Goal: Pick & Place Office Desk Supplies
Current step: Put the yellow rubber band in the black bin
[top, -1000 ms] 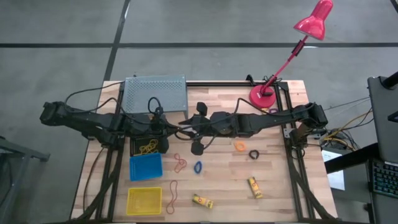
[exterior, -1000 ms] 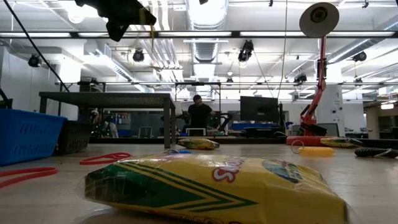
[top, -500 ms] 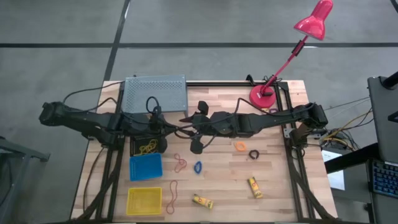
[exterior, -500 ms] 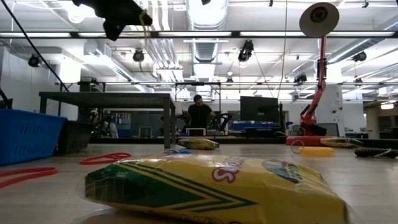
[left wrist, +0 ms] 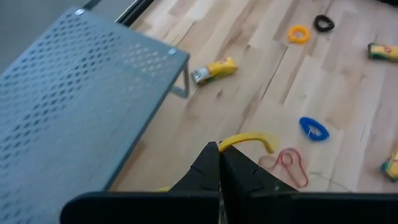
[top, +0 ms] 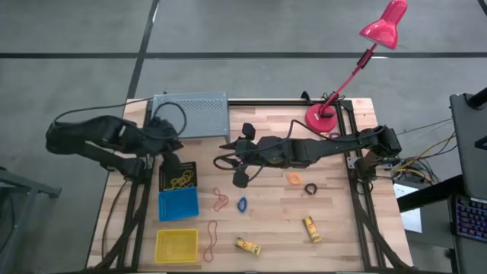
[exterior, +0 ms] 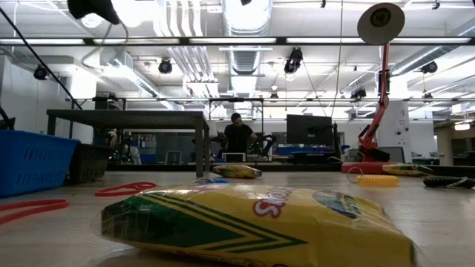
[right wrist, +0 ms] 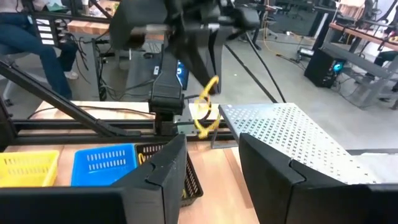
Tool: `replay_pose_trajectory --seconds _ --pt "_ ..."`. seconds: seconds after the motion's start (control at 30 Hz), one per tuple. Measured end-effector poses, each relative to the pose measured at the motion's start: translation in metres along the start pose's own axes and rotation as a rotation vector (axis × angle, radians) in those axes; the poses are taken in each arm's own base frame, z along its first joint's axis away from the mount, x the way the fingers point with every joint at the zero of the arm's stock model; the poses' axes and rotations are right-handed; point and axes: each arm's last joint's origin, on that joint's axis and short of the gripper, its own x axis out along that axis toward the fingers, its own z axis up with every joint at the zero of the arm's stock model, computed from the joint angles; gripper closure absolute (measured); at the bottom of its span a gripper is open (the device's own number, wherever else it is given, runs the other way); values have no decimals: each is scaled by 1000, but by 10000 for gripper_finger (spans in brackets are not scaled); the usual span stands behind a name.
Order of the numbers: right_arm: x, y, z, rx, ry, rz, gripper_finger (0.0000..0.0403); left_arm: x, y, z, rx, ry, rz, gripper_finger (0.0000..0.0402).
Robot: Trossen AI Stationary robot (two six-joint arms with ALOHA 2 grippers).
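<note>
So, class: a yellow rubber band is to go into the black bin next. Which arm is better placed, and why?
Left. Its hand is shut on the thin yellow rubber-band loop and hangs beside the small square black bin. The right hand is open, empty and mid-table.

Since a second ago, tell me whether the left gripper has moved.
Yes. In the high view the left gripper, shut on a yellow rubber band, has pulled back leftward, from beside the black bin's right edge to over the black bin.

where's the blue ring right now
In the high view the blue ring lies flat on the table near its middle, just right of the red rubber-band loop and left of the black ring.
</note>
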Motion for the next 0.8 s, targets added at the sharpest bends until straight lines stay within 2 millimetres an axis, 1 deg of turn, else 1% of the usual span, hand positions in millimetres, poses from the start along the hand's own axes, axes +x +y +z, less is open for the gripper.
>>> replay_pose_trajectory --seconds 0.07,0.17,0.23,0.3,0.37,0.47,0.8 --pt "0 0 0 -6 0 1 263 -6 3 -1 6 23 14 401" --pt "0 0 0 -7 4 0 264 -8 7 -6 -13 84 38 401" --pt "0 0 0 -7 4 0 262 -7 9 -12 -60 148 46 401" --pt "0 0 -1 -8 8 1 261 -1 9 -19 -97 218 61 401" --pt "0 0 -2 -12 21 1 259 7 9 -26 -130 266 71 401" --pt "0 0 -3 -16 34 1 260 21 7 -37 -134 340 84 401" --pt "0 -1 -6 -12 53 0 274 85 0 -87 -222 538 37 401"
